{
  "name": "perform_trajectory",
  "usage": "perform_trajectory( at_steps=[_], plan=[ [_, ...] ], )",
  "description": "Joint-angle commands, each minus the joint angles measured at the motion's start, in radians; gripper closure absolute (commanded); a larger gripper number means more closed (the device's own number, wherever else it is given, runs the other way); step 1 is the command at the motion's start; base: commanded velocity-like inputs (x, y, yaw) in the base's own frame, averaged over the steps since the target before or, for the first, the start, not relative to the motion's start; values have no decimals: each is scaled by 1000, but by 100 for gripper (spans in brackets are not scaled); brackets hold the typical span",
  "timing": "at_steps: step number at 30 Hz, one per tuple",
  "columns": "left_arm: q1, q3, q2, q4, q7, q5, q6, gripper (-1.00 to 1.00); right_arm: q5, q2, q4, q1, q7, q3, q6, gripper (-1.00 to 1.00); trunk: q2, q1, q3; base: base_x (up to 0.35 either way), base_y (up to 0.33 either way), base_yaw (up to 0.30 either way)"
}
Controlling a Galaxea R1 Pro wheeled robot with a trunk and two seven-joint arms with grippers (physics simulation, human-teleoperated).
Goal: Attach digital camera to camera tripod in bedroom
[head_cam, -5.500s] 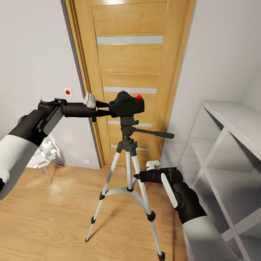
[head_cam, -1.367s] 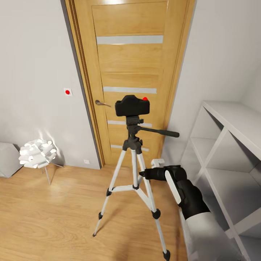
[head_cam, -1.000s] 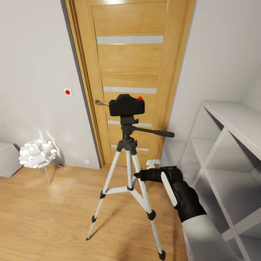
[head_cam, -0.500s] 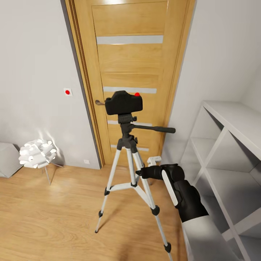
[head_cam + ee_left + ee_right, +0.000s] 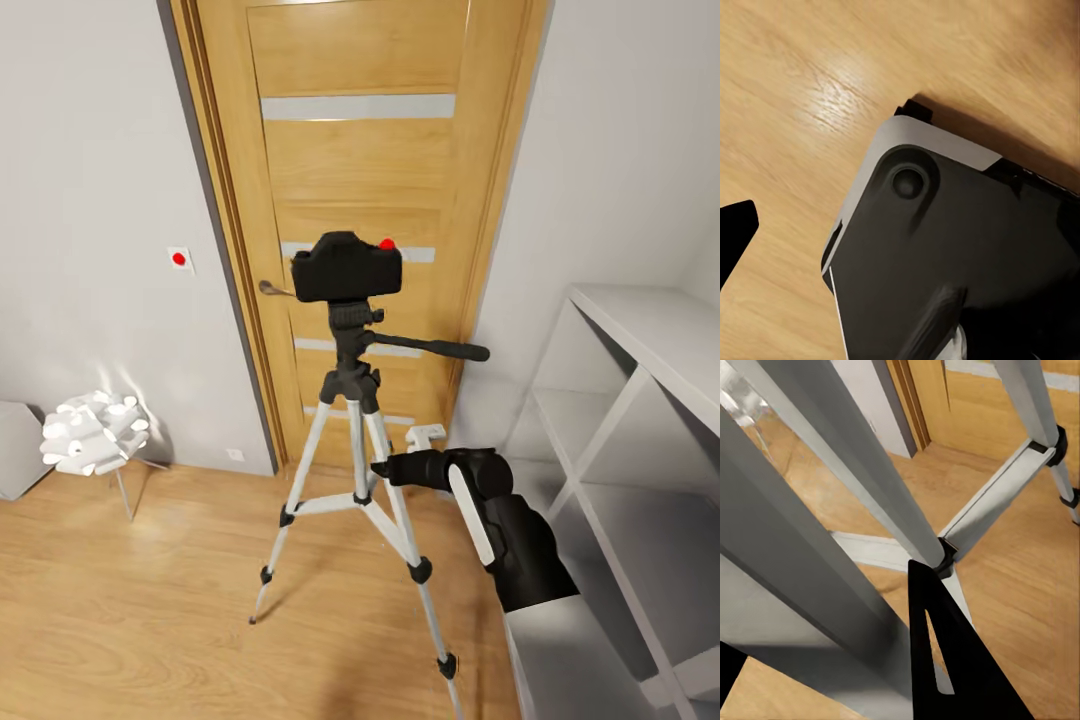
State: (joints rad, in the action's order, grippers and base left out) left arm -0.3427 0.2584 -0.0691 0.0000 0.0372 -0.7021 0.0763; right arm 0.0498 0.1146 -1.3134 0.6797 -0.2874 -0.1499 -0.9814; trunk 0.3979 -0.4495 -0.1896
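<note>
The black digital camera (image 5: 347, 268), red dot on top, sits on the head of the camera tripod (image 5: 352, 395), which stands on the wood floor in front of the door. The pan handle (image 5: 440, 349) points right. My right gripper (image 5: 380, 468) is shut on the tripod's right front leg at mid height; in the right wrist view that grey leg (image 5: 817, 547) passes between the black fingers (image 5: 945, 660). The left wrist view looks down at the floor, with one black fingertip (image 5: 736, 229) far out at the edge and nothing held.
An oak door (image 5: 360, 170) with frosted stripes stands close behind the tripod. White cube shelving (image 5: 650, 330) is on the right. A small white ball-shaped lamp (image 5: 90, 432) stands at the left wall. My own dark base (image 5: 967, 255) is below the left wrist.
My left arm has let go of the camera and left the head view. The tripod with the camera has swayed slightly in my right gripper. The head view has shifted a little.
</note>
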Motion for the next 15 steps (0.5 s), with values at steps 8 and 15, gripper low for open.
perform_trajectory(
  at_steps=[8,15],
  plan=[
    [-1,8,0,0,1,-8,2,-100,101,0,3,1,-1,0,-8,100,2,-1,-2,55,41,0],
    [-1,8,0,0,1,-8,2,-100,109,0,18,1,-2,0,-8,100,2,-1,-2,90,87,0]
  ],
)
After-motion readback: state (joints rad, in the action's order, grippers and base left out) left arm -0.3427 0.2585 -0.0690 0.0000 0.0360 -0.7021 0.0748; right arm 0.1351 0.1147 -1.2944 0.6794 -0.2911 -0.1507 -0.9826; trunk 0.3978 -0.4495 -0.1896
